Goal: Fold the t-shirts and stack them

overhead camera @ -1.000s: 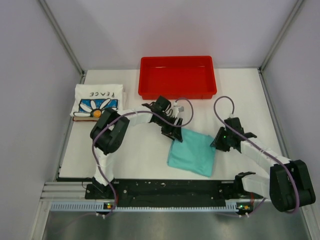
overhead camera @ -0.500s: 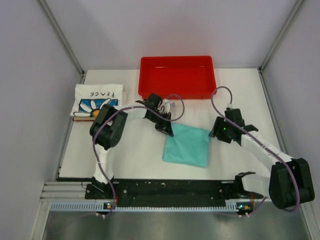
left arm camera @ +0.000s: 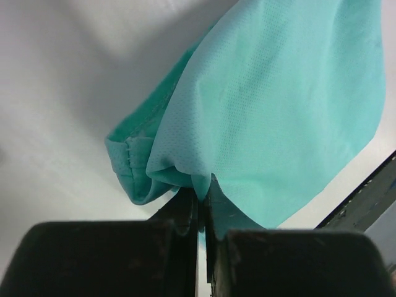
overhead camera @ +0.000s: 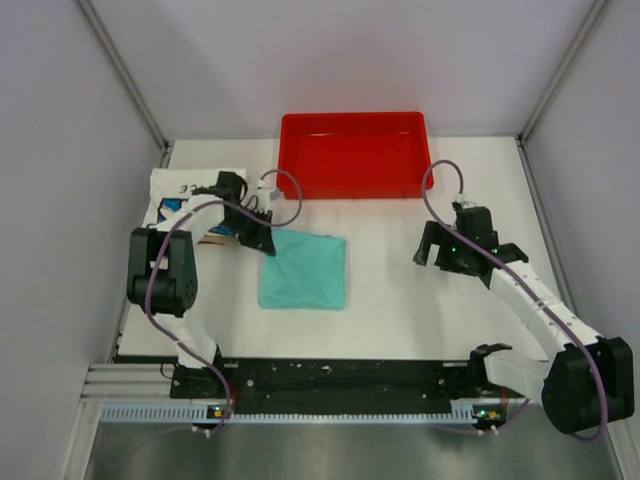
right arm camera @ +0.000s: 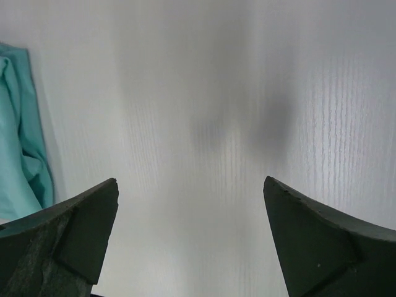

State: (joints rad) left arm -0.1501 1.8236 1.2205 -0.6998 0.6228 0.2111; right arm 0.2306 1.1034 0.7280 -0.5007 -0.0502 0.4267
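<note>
The folded teal-green t-shirt (overhead camera: 305,271) lies on the white table left of centre. My left gripper (overhead camera: 262,241) is shut on its far-left corner; in the left wrist view the teal cloth (left arm camera: 272,111) is pinched between the jaws of that gripper (left arm camera: 202,193). The white daisy-print t-shirt (overhead camera: 175,192) lies folded at the far left, partly hidden by the left arm. My right gripper (overhead camera: 436,251) stands wide open above bare table to the right of the teal shirt; the right wrist view shows this gripper (right arm camera: 190,185) holding nothing, with the teal shirt's edge (right arm camera: 18,142) at the left.
A red plastic tray (overhead camera: 355,155) stands at the back centre. Purple cables loop off both wrists. The arms' black base rail (overhead camera: 340,378) runs along the near edge.
The left gripper closed on the teal shirt's corner and has dragged it leftward toward the daisy shirt. The right gripper has opened fully, let go of the shirt and risen.
</note>
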